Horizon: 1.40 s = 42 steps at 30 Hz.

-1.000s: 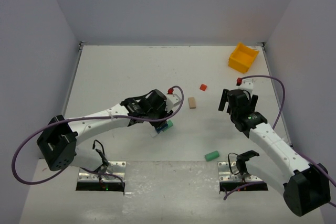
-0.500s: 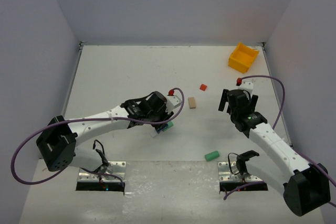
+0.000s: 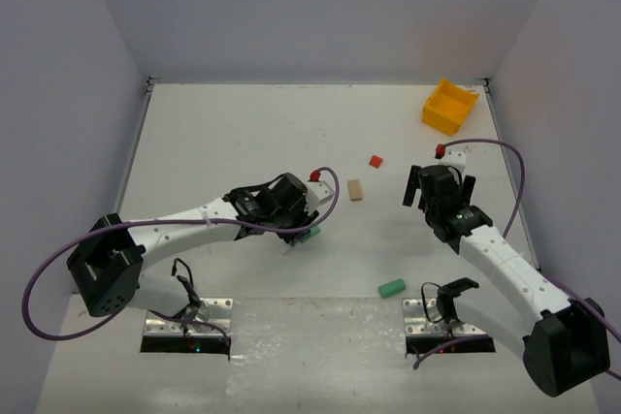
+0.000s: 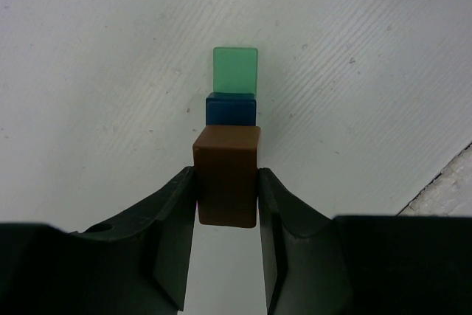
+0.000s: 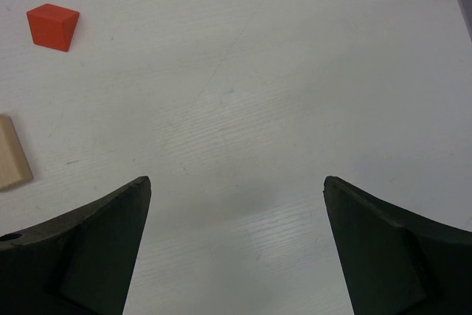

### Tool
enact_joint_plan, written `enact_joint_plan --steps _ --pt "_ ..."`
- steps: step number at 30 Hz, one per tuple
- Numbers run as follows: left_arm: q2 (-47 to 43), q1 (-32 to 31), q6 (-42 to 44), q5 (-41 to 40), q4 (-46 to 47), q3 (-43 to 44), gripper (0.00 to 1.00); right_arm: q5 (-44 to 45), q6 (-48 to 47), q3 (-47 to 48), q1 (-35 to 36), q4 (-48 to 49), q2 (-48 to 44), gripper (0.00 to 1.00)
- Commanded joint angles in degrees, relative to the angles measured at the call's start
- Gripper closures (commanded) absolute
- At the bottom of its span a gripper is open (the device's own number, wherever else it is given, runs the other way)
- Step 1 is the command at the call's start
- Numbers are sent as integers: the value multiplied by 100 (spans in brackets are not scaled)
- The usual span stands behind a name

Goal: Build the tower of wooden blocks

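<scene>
My left gripper (image 4: 226,182) is shut on a brown-looking block (image 4: 227,145). Just beyond it, in one line, sit a blue block (image 4: 231,108) and a teal-green block (image 4: 235,70); I cannot tell whether they are stacked or lying on the table. In the top view the left gripper (image 3: 294,223) covers this group left of centre, and only the teal block, a bit of the blue block and a white bit (image 3: 289,243) show. My right gripper (image 5: 234,182) is open and empty above bare table, at the right in the top view (image 3: 440,184).
A red block (image 3: 375,160) (image 5: 52,26) and a tan block (image 3: 355,189) (image 5: 12,154) lie between the grippers. A green block (image 3: 391,288) lies near the front. A yellow bin (image 3: 449,106) stands at the back right corner.
</scene>
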Motion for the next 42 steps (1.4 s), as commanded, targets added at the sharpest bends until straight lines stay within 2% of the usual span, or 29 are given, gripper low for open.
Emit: enact_joint_plan --steps 1,30,35,42 --pt "-109 -84 61 0 318 24 99 49 71 98 -30 84 53 1" --pt "-8 -84 298 59 351 -62 97 21 29 116 -30 84 53 1" --pt "-59 -84 452 260 390 -141 93 -2 34 116 -37 84 70 1" --pt "-98 -89 511 188 504 -184 93 -35 19 116 -30 88 63 1"
